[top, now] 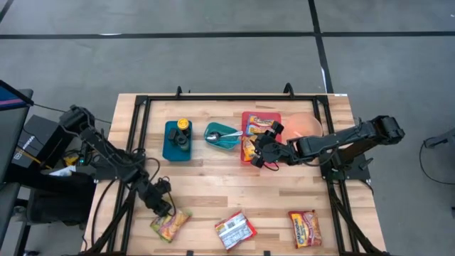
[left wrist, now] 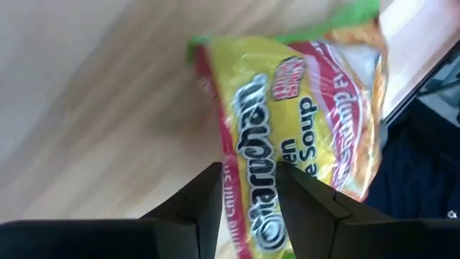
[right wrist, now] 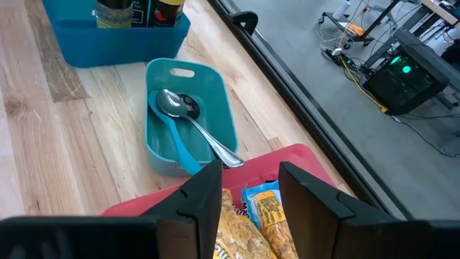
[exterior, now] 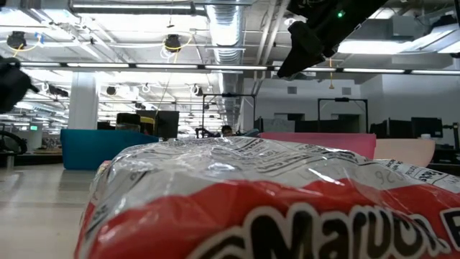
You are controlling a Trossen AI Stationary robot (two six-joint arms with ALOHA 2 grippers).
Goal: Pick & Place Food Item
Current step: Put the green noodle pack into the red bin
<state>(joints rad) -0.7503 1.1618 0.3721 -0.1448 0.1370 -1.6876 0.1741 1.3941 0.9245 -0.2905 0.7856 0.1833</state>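
Note:
My left gripper (top: 162,206) sits near the table's front left, shut on a yellow-and-green ramen packet (top: 170,225) (left wrist: 287,122). My right gripper (top: 257,155) hangs above the red tray (top: 261,118), its fingers a narrow gap apart with nothing between them; in the low view it hangs high and bare (exterior: 300,50). On the tray lie noodle packets (right wrist: 251,219), seen through that gap. A red-and-white ramen packet (top: 235,230) (exterior: 273,201) and another red one (top: 304,228) lie flat near the front edge. My left gripper pinches the yellow ramen packet between its two fingers at one end (left wrist: 251,216). The fingers slant down onto it from the table's left. The rest of the packet reaches out past the fingertips toward the front edge; I cannot tell whether it is clear of the table.
A teal bowl (top: 222,136) with a spoon (right wrist: 188,119) stands left of the tray. A blue bin (top: 178,141) holding bottles is farther left. A pink plate (top: 306,126) lies right of the tray. A black frame (top: 142,121) borders the wooden table.

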